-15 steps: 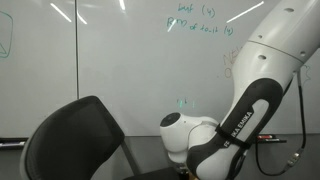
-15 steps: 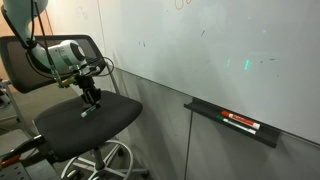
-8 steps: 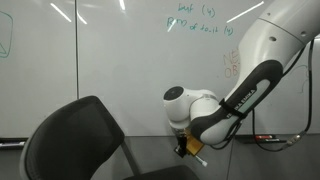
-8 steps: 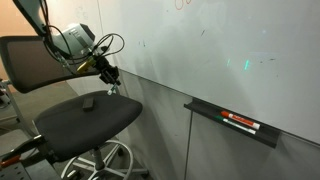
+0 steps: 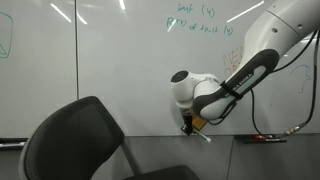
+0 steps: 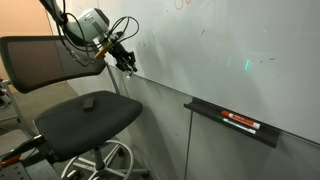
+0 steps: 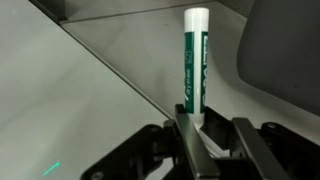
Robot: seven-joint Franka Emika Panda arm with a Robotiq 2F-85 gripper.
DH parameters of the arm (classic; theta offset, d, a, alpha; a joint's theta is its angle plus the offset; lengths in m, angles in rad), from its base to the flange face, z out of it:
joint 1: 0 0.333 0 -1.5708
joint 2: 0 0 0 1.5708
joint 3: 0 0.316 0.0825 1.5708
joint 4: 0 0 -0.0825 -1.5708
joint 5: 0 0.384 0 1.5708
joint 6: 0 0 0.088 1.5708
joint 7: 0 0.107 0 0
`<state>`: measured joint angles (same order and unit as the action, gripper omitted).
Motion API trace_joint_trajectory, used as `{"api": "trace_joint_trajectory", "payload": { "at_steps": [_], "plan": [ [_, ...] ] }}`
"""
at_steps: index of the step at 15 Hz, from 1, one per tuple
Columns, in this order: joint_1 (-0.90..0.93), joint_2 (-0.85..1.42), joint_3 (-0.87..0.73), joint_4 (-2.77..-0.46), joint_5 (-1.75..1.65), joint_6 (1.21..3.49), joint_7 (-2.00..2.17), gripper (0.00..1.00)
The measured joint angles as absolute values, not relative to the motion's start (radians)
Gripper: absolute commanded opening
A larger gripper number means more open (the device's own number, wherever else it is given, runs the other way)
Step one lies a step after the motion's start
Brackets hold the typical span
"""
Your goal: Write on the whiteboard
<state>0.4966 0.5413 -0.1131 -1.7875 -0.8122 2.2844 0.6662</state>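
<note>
One relation governs the coming stroke: in the wrist view the whiteboard [image 7: 60, 90] spreads left of the jaws and ahead of them. The green marker [image 7: 196, 60], clenched between the jaws, runs its long axis straight out from them, its far end well right of the board's lower edge. Whether it touches cannot be told. A chair [image 7: 285, 50] sits to the right.

Whiteboard [image 5: 110, 70] head-on, obliquely, seemingly close-up
</note>
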Motion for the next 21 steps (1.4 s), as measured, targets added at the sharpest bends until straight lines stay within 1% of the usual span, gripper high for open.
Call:
{"api": "trace_joint_trajectory", "payload": {
  "at_steps": [7,21],
  "plan": [
    [0.420,0.535,-0.041,-1.692,-0.813,2.175,0.546,0.14],
    [0.368,0.530,-0.031,-1.595,-0.946,2.099,0.442,0.14]
  ]
}}
